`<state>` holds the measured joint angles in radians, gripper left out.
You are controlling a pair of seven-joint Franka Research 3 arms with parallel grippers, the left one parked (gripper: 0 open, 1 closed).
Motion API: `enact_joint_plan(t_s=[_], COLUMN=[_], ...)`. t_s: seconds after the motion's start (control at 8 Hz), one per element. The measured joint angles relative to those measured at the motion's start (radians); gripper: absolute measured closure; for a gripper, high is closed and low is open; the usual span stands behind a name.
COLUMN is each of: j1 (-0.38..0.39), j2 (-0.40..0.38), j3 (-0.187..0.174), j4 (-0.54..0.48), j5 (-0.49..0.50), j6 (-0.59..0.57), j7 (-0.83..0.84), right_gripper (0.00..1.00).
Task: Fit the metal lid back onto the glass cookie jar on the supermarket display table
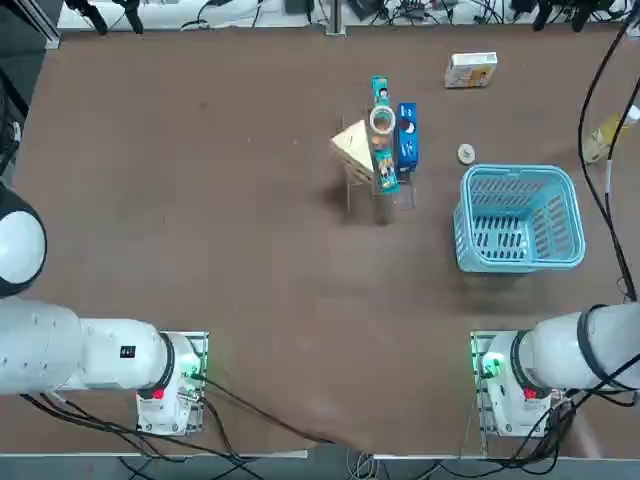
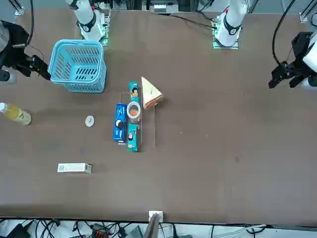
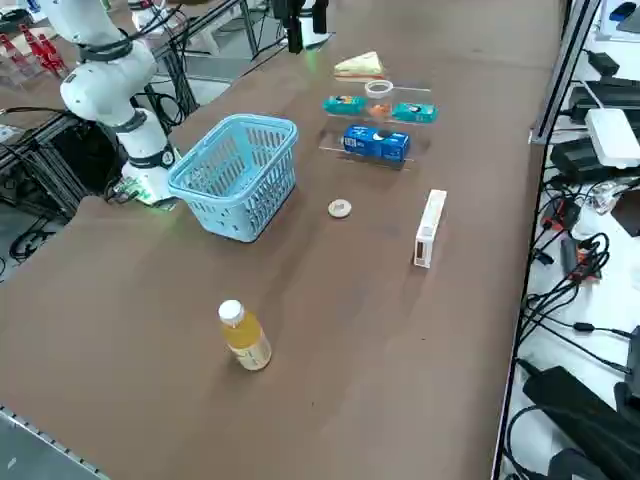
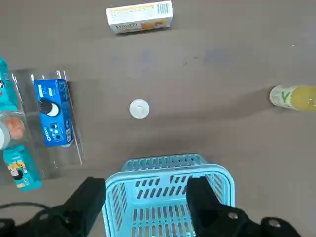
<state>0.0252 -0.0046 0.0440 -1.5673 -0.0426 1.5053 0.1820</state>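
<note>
The metal lid (image 1: 466,153) (image 4: 139,109) lies flat on the brown display table (image 1: 200,250), just beyond the blue basket's far left corner. Further left, the glass cookie jar (image 1: 382,120) (image 2: 133,111) stands upright and uncovered on a clear rack, with something orange inside. My right gripper (image 4: 148,207) hovers open on the near side of the basket, its fingers (image 4: 91,197) spread wide with nothing between them. It is well short of the lid and far from the jar. The front view shows the gripper (image 2: 42,69) raised beside the basket.
A blue plastic basket (image 1: 520,217) stands between gripper and lid. A blue biscuit box (image 1: 406,135), teal snack packs and a sandwich wedge (image 1: 353,145) crowd the rack around the jar. A small carton (image 1: 470,70) lies at the far side, and a yellow-liquid bottle (image 3: 244,338) stands at the right.
</note>
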Motion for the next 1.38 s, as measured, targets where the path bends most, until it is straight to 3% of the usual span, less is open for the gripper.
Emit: enact_joint_plan(t_s=[0.38,0.75,1.0,1.38], j1=[-0.004,-0.005,-0.003,0.007], j2=[0.009,0.110,0.202,0.247], j3=[-0.001,0.000,0.002,0.008], j4=[0.000,-0.012,-0.075,-0.315], j5=[0.000,0.000,0.001,0.001], j6=[0.000,0.037,0.202,0.587], j7=[0.000,0.000,0.001,0.011], right_gripper=[0.00,0.00,0.00,0.00])
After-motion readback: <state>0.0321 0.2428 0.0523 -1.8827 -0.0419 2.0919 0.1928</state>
